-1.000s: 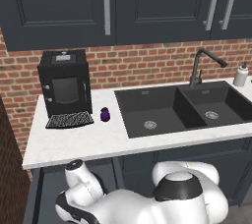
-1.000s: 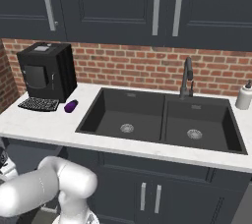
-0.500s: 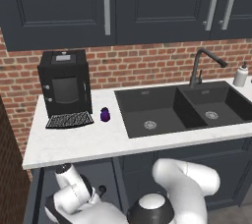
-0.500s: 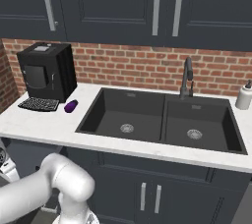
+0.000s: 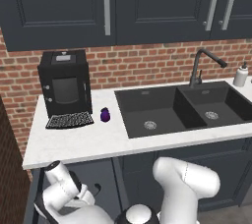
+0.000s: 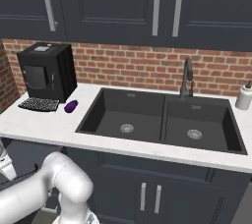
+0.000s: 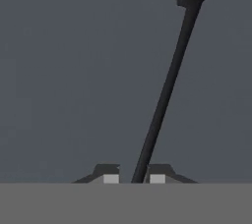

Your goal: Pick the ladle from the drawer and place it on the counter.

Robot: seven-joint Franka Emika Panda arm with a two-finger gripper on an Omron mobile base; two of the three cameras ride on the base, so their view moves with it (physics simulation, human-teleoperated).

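No brand, label or readable writing showed on anything in the kitchen.

In the hand view the ladle (image 7: 165,95) showed against the flat, matte blue-grey floor of the drawer (image 7: 64,70). It was a slim, smooth, dark rod that widened into a rounded bowl at the top of that view. Its handle ran down at a slight slant and passed straight between the two small dark fingertips of the gripper (image 7: 134,178). The tips stood close on either side of the handle, pinching it or all but touching it; contact itself could not be made out.

The counter (image 5: 88,142) was a white, faintly speckled stone slab with a thin edge. Set into it was a black double sink (image 5: 184,110) with two round metal drains, and behind the sink rose a dark angular tap (image 5: 199,68). At the left of the counter stood a boxy black coffee machine (image 5: 65,88) with a perforated grille tray at its foot. Just beside that tray sat a small, rounded purple object (image 5: 105,115). A pale soap bottle (image 5: 240,75) stood at the far right. The wall behind was red brick with pale mortar. Above it hung dark blue-grey cupboards (image 5: 147,4) with framed panels and straight brushed-metal bar handles.
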